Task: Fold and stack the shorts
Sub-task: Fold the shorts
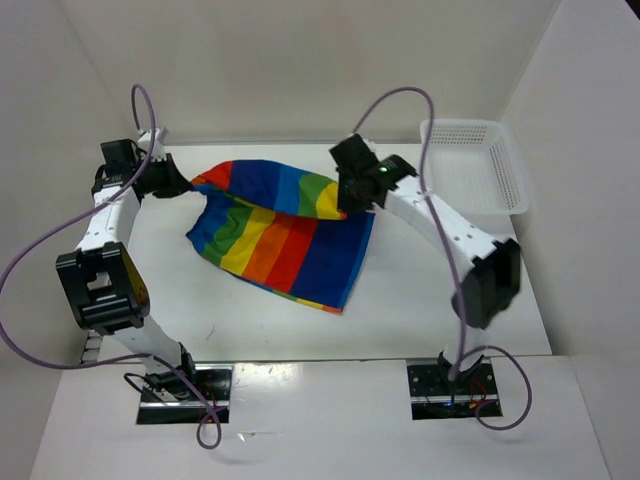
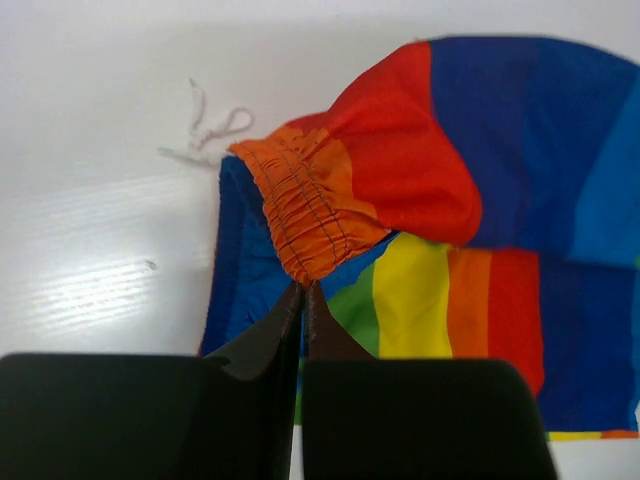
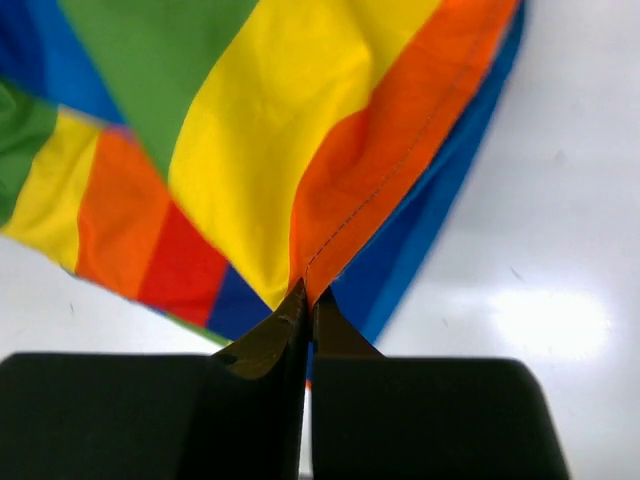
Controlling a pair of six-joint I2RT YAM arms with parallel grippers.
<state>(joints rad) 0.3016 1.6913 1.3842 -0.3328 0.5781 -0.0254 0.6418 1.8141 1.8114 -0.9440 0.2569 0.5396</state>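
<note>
The shorts lie centred on the table, far edge lifted. Left gripper is closed on the orange waistband; right gripper is closed on a hem. The held edge runs left–right between both — the flat layer lies toward the bases.

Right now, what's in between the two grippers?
The rainbow shorts: their upper fold stretches from the left gripper to the right gripper, as the top view shows.
</note>
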